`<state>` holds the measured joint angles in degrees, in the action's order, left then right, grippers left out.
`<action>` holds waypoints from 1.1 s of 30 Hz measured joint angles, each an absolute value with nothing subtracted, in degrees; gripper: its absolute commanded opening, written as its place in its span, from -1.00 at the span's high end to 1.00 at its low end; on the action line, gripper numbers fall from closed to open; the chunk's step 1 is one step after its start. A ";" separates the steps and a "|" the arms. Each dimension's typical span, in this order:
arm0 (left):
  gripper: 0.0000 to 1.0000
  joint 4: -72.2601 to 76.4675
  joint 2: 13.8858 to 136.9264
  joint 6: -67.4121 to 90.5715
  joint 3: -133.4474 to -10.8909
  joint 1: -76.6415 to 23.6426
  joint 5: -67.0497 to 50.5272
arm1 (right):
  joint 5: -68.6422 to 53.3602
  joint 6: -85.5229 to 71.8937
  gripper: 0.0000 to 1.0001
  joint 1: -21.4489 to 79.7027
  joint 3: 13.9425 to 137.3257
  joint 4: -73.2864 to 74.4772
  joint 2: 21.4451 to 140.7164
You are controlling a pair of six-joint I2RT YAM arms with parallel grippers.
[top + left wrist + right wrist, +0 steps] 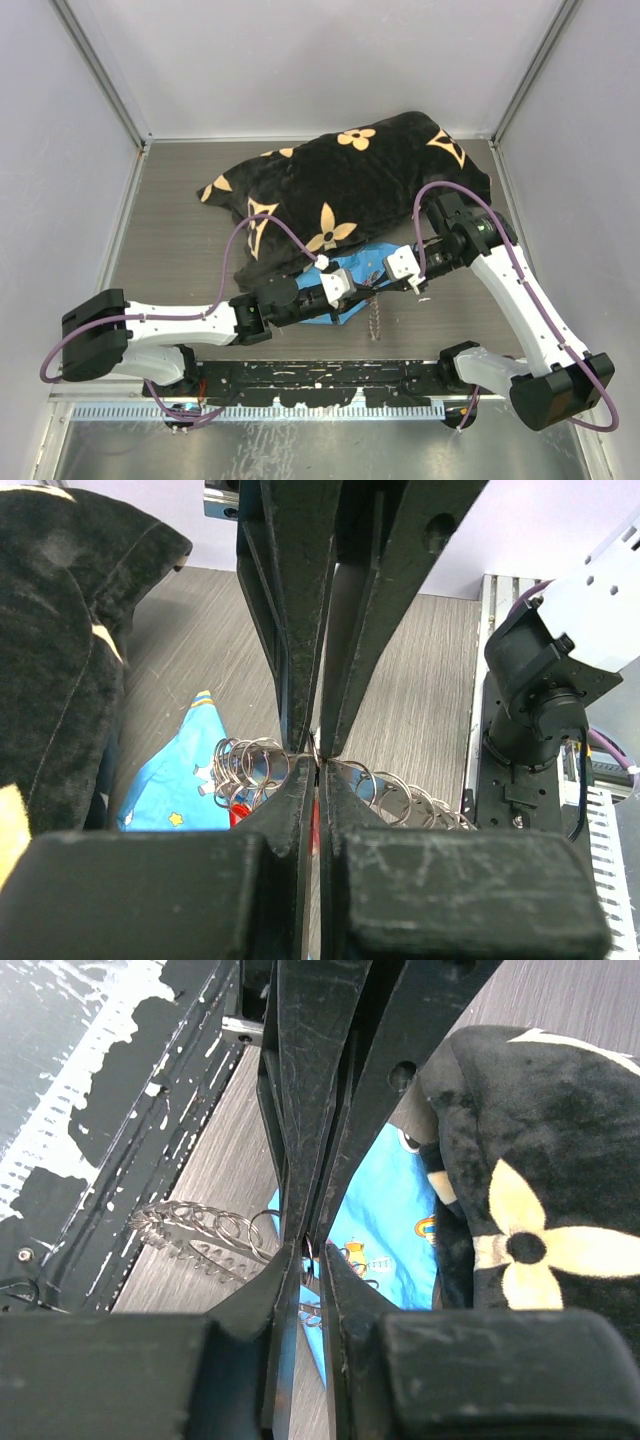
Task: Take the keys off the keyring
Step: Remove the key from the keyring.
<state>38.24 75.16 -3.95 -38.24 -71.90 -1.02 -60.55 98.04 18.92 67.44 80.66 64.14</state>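
Note:
The keyring [376,318] lies between the two grippers, which meet tip to tip over a blue cloth [335,315], and its chain-like loop trails toward the near edge. My left gripper [366,285] [317,770] is shut on the keyring [400,795] where many small rings bunch. A red key head [238,810] shows under the rings, with more red in the slit between the jaws. My right gripper [380,282] [312,1260] has its jaws a narrow gap apart. A small ring sits loose in that gap. The loop [190,1230] stretches away to its left.
A black blanket with tan flowers [350,180] [540,1210] is heaped behind and beside the grippers, touching the blue cloth [390,1230] [170,790]. The black base rail [320,380] [130,1130] runs along the near edge. The right arm's base [540,700] stands close by.

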 measured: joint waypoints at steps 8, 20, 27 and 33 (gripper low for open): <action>1.00 39.57 73.38 -3.70 -36.01 -71.90 -0.58 | -65.98 93.03 0.14 15.90 66.04 78.50 62.19; 1.00 50.96 71.57 -0.27 -30.41 -71.90 -0.40 | -78.15 78.89 0.17 11.35 61.76 71.33 60.31; 1.00 56.97 71.61 1.85 -30.04 -71.90 -0.43 | -81.73 71.37 0.35 11.33 59.75 66.74 60.23; 1.00 58.57 71.72 2.57 -30.04 -71.90 -0.40 | -82.78 68.53 0.50 11.22 59.53 64.95 60.20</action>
